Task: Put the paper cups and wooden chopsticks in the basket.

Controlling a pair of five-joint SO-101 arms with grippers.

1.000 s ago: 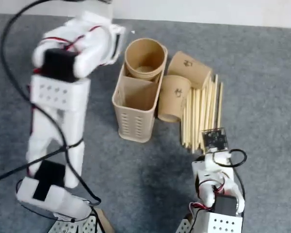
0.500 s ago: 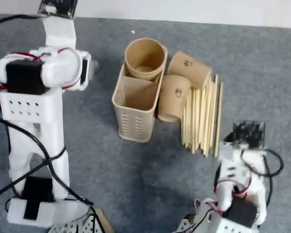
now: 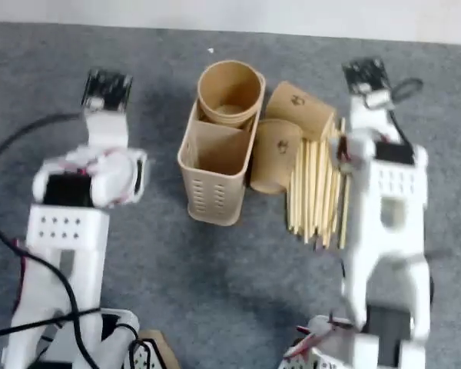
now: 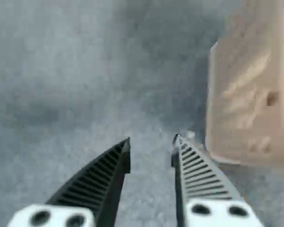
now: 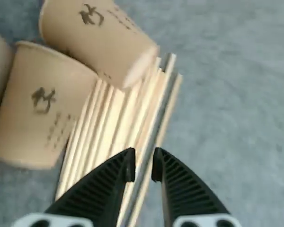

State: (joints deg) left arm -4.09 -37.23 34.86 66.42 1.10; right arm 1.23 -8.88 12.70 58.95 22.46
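Nested brown paper cups stand in our beige slotted plastic basket. Two paper cups and the pale wooden chopsticks remain alongside on the grey counter. Our right gripper hovers slightly parted over the chopsticks, and our left gripper is spread and empty.

Grey carpeted bench. Basket stands on it. Two paper cups lie tipped beside the basket, chopsticks bundled alongside.

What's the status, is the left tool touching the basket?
Apart. The left wrist view shows bare carpet between the left tool and the basket wall; the open tool holds nothing.
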